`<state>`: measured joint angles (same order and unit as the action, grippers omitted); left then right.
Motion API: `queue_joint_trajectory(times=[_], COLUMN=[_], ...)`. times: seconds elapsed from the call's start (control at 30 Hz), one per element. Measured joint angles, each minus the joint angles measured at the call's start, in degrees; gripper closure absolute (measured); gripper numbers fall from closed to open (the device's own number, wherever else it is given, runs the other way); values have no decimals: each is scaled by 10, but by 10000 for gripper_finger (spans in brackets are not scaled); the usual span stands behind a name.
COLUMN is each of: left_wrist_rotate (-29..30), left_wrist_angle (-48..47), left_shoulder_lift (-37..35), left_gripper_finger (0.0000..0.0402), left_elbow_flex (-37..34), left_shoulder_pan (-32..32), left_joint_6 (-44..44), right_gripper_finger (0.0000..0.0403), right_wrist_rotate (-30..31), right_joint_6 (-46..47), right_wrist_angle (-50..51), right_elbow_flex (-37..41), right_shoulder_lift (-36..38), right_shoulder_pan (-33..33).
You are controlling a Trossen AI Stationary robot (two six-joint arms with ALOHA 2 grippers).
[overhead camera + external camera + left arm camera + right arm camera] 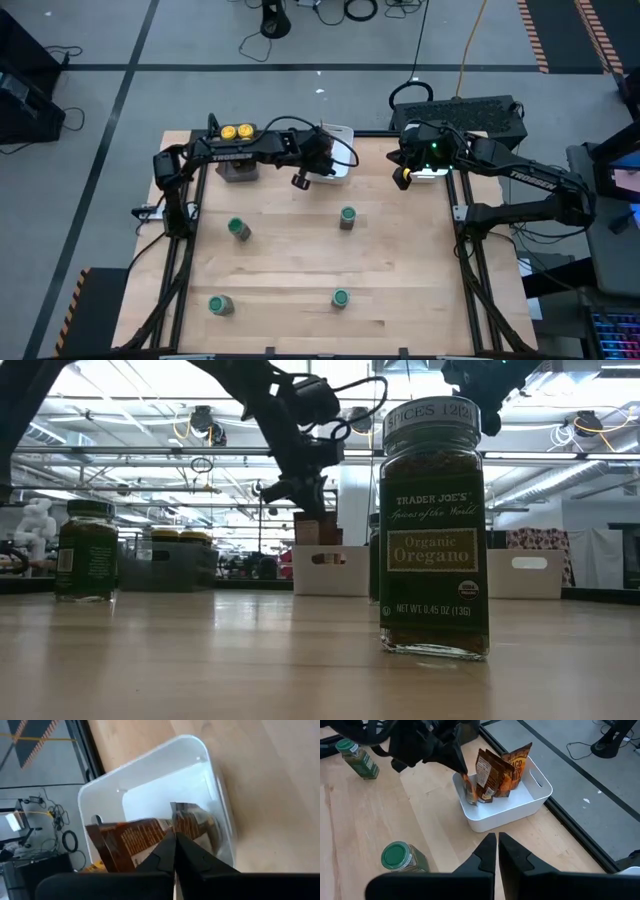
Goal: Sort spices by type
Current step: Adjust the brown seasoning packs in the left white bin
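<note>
Hovering over the white tray (530, 802) at the tabletop's far edge, the left gripper (465, 780) is pinched on a brown-orange packet (145, 837) standing among other packets (497, 770) inside, while the right gripper (403, 178) waits closed and empty near the far right corner, and four green-lidded jars (238, 228) stand scattered across the tabletop.

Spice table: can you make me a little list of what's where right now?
green-lid jars: four standing loose on the table, one here
yellow-lid jars: two in the dark tray
packets: brown-orange, standing in the white tray
white tray: back edge of the table
left gripper: over the white tray, jaws shut
right gripper: waiting at the right back corner, jaws shut
</note>
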<state>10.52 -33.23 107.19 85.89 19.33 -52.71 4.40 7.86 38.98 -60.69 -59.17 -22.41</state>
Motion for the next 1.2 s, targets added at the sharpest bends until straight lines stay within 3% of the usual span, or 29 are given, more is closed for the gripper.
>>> queue_joint_trajectory(times=[0.53,0.87,1.2], left_wrist_rotate=[26,37,44], left_wrist_angle=[-1,-10,-149], left_shoulder_lift=[2,2,-6], left_gripper_finger=[334,273,212], left_elbow_flex=[0,31,110], left_shoulder_pan=[0,-4,-3], left_joint_6=[1,72,128], right_gripper_finger=[403,403,403], right_wrist_rotate=[0,0,0], right_joint_6=[3,5,5], right_wrist_angle=[1,1,1], right_elbow_flex=[0,0,0], right_shoulder_lift=[0,0,0], right_shoulder_pan=[0,0,0])
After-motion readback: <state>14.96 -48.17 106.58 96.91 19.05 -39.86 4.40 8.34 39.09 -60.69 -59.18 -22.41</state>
